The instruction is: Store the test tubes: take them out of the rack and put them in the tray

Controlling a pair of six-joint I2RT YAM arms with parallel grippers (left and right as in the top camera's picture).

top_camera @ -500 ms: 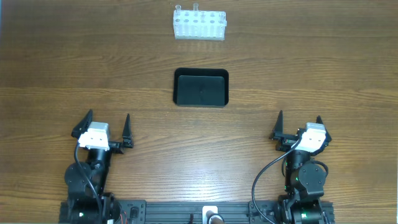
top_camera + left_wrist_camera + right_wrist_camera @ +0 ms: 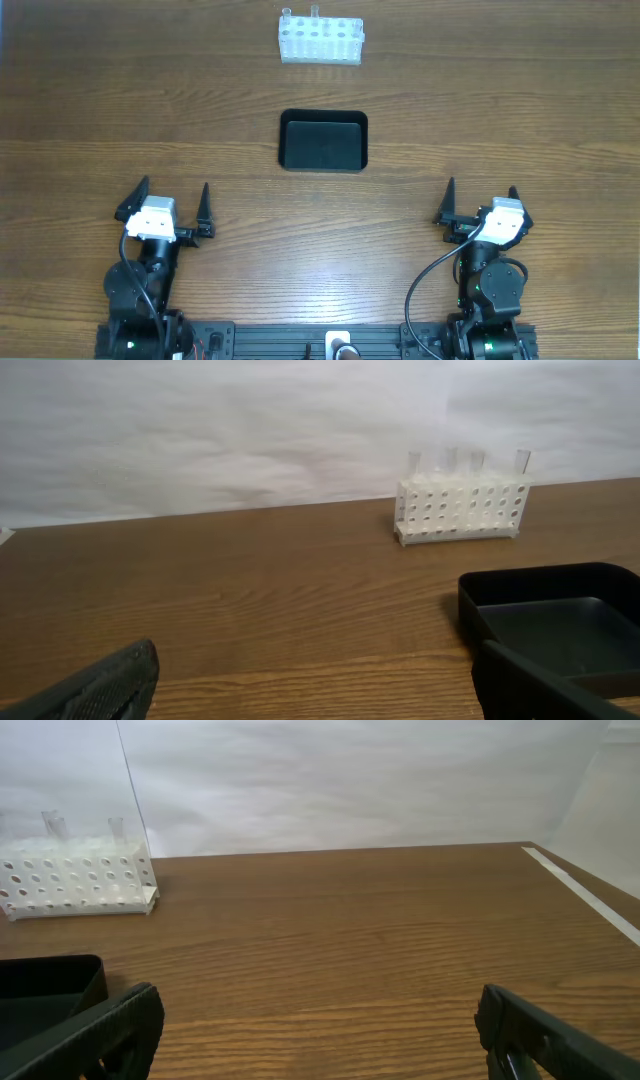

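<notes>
A white test tube rack (image 2: 320, 42) stands at the far middle of the table, with clear test tubes (image 2: 314, 12) sticking up from it. The rack (image 2: 461, 510) and its tubes (image 2: 478, 459) also show in the left wrist view, and the rack (image 2: 76, 877) in the right wrist view. A black tray (image 2: 323, 141) lies nearer, at the table's middle, with nothing in it. My left gripper (image 2: 168, 205) rests open at the near left, far from both. My right gripper (image 2: 481, 204) rests open at the near right.
The wooden table (image 2: 500, 90) is bare around the rack and tray. A white wall (image 2: 250, 430) rises behind the far edge. A pale strip (image 2: 585, 895) runs along the table's right side.
</notes>
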